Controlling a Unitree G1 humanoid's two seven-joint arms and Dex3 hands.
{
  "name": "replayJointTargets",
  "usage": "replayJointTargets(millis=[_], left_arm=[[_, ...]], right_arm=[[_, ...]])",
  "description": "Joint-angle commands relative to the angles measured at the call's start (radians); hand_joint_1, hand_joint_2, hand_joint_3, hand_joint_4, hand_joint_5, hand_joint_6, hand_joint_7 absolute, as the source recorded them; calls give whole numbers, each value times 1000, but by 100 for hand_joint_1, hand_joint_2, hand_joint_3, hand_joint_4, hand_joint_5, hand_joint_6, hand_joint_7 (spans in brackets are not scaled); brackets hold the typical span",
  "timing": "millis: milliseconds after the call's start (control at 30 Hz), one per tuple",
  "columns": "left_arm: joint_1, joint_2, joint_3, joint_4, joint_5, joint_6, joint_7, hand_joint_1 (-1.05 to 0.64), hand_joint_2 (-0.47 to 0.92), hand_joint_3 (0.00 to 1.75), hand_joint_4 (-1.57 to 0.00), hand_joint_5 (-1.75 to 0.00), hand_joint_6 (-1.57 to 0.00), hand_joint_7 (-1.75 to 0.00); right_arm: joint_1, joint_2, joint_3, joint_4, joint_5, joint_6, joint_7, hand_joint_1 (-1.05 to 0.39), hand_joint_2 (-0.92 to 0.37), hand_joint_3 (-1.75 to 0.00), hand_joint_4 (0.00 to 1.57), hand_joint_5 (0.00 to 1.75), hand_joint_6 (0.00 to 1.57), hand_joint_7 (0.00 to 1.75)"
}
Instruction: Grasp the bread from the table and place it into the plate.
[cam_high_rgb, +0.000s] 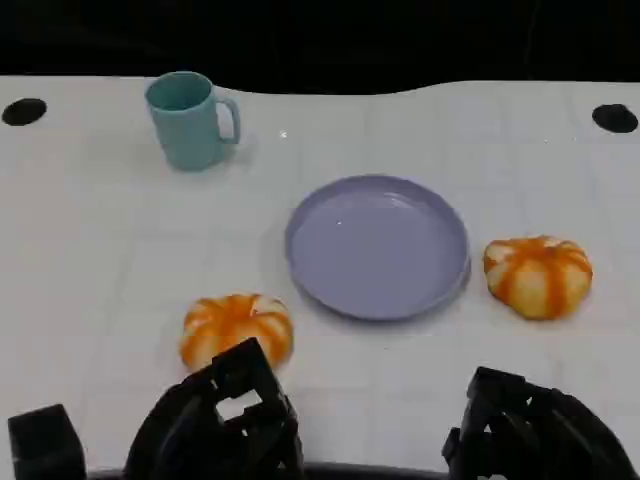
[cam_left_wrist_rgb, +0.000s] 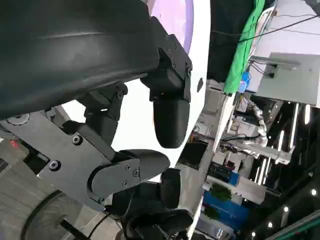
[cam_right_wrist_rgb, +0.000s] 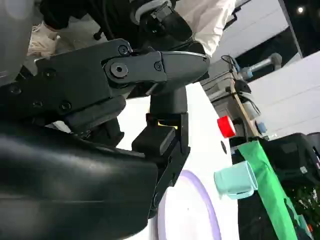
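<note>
You are looking down at a white surface (cam_high_rgb: 90, 260) with a faint grid, dark background behind its far edge and a black round mark near each far corner. A lavender plate (cam_high_rgb: 378, 246) sits near the middle, bare inside, so nothing has been delivered yet. Two orange-and-white striped bread rolls lie on the surface: one bread roll (cam_high_rgb: 236, 330) just off the plate's near-left rim, and a second bread roll (cam_high_rgb: 538, 275) just beside the plate's right rim, apart from it. A teal mug (cam_high_rgb: 190, 119) stands upright well back on the left, handle toward the plate, out of any likely path. Your left hand (cam_high_rgb: 222, 425) hangs low at the near edge, directly in front of the left roll, its knuckles overlapping the roll's near side in the head view; I cannot tell whether it touches. In the left wrist view its fingers (cam_left_wrist_rgb: 169, 120) are shut with nothing between them. Your right hand (cam_high_rgb: 535, 435) rests at the near right, well short of the right roll, and its fingers (cam_right_wrist_rgb: 165, 65) are also shut, holding nothing. That placement suggests the left roll is your target: you would reach forward, close around it, then carry it to the plate.
</note>
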Motion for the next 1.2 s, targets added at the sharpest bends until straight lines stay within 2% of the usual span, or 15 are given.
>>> replayJointTargets(millis=[33, 667, 967, 1067, 1100, 1167, 1200], left_arm=[[3, 7, 8, 1, 3, -9, -1, -36, 44, 90, -76, -175, -54, -175], [0, 7, 11, 2, -2, -3, -3, -37, 42, 93, -76, -175, -54, -175], [0, -4, 23, 9, -5, -33, -1, -32, 44, 91, -75, -175, -51, -175], [-3, -5, 33, -4, 10, -43, 21, -37, 70, 42, -64, -175, -41, -175], [-6, -5, 36, -7, 21, -52, 30, -43, 80, 26, -57, -175, -39, -166], [-16, -3, 44, -8, 47, -79, 52, -47, 87, 13, -51, -175, -39, -156], [-22, -1, 47, -7, 60, -92, 61, -51, 90, 9, -45, -175, -39, -145]], right_arm=[[1, -8, -6, -5, 11, 14, -2, -69, -92, -27, 84, 159, 76, 131], [-1, -6, -4, 1, 2, 2, 2, -69, -92, -27, 85, 158, 77, 131], [-2, 0, 0, 4, -7, -7, -4, -69, -92, -27, 85, 158, 78, 131], [-8, 3, 1, 6, -8, 1, -11, -69, -92, -27, 85, 158, 77, 131], [-10, 4, 1, 8, -9, 0, -11, -69, -92, -27, 85, 158, 77, 131], [-14, 6, 2, 12, -11, -1, -10, -69, -92, -28, 85, 158, 76, 132], [-16, 6, 4, 12, -12, -1, -11, -69, -92, -27, 85, 158, 77, 132]])
